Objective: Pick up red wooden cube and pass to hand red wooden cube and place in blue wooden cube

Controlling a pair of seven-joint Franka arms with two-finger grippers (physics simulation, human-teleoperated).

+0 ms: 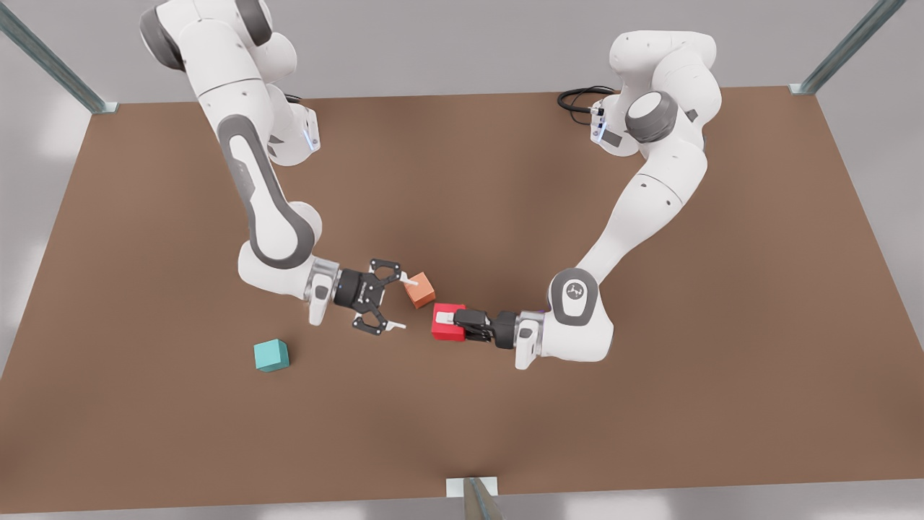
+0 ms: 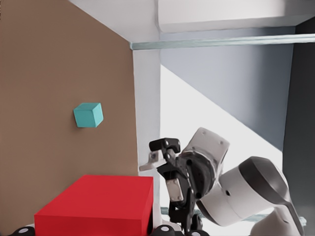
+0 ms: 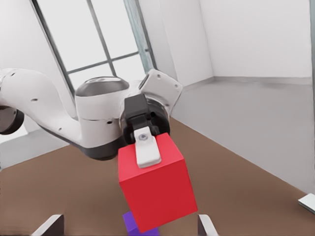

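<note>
Here, in the front view, the brown desk [image 1: 650, 404] carries three loose cubes, one of each colour: the red wooden cube [image 1: 442, 322], an orange cube [image 1: 421, 290] and the blue wooden cube [image 1: 271, 355]; there are no containers. The red wooden cube sits near the desk's middle, clamped by the left gripper [image 1: 453, 323] on the arm at the front view's right. Facing it from the front view's left, the right gripper [image 1: 401, 303] has its jaws spread apart, just beside the orange cube. The blue wooden cube rests alone, well apart toward the front view's left. In the left wrist view, the red wooden cube [image 2: 98, 204] lies close to the camera, the blue wooden cube [image 2: 88, 114] beyond it, and the right gripper [image 2: 158, 189] opposite. In the right wrist view, the left gripper [image 3: 147, 147] grips the red wooden cube [image 3: 157, 189], with one purple cube [image 3: 134, 223] peeking beneath.
</note>
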